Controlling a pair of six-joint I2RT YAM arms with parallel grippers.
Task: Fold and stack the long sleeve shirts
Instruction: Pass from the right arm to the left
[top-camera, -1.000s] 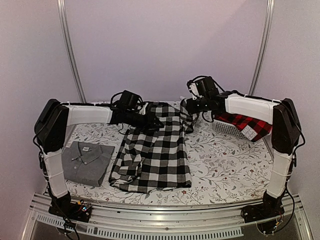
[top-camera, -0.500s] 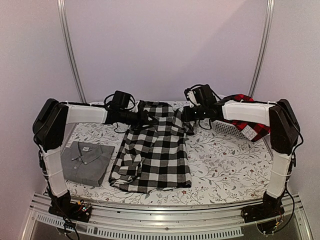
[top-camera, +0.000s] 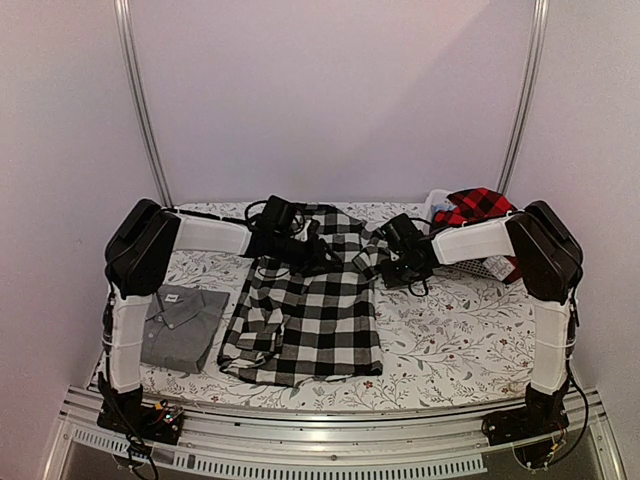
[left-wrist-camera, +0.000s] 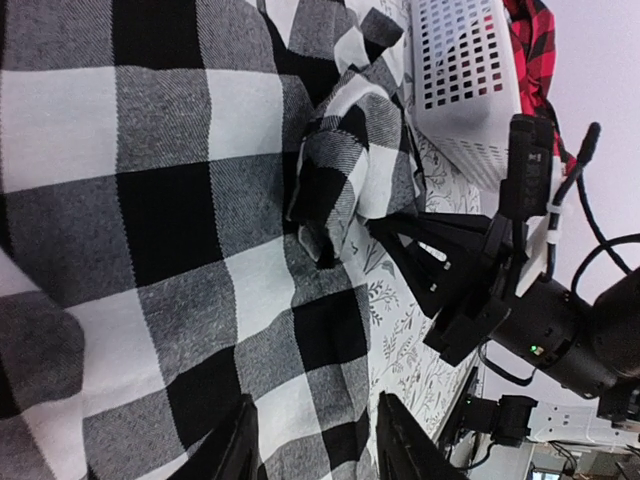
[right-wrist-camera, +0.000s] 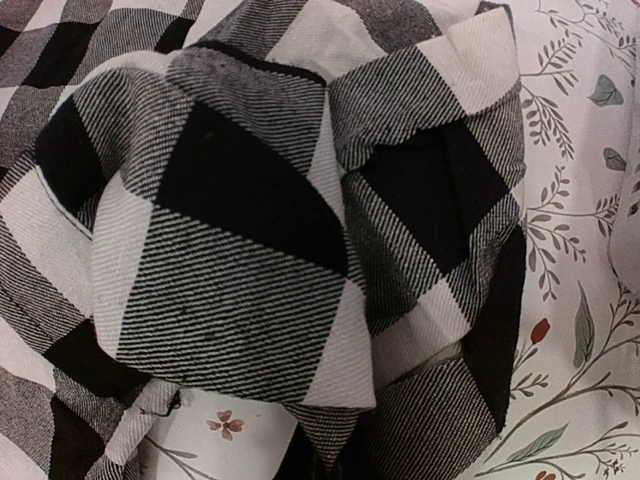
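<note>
The black-and-white check shirt (top-camera: 310, 310) lies lengthwise in the middle of the table, its far right part bunched up (right-wrist-camera: 260, 200). My left gripper (top-camera: 303, 248) is low over the shirt's far left part, and its jaws (left-wrist-camera: 315, 445) are open with flat cloth under them. My right gripper (top-camera: 386, 262) is at the shirt's far right edge. In the right wrist view a point of bunched cloth runs into its closed fingertips (right-wrist-camera: 335, 470). The grey collared shirt (top-camera: 180, 325) lies folded at the left. The red-and-black check shirt (top-camera: 478, 205) hangs in the white basket.
The white plastic basket (top-camera: 478, 262) stands at the back right behind the right arm, and it also shows in the left wrist view (left-wrist-camera: 460, 90). A floral cloth (top-camera: 450, 340) covers the table. Metal rails run along the near edge.
Both arms have come down and in towards the table. The left gripper has stayed open. The right arm has moved off the basket.
</note>
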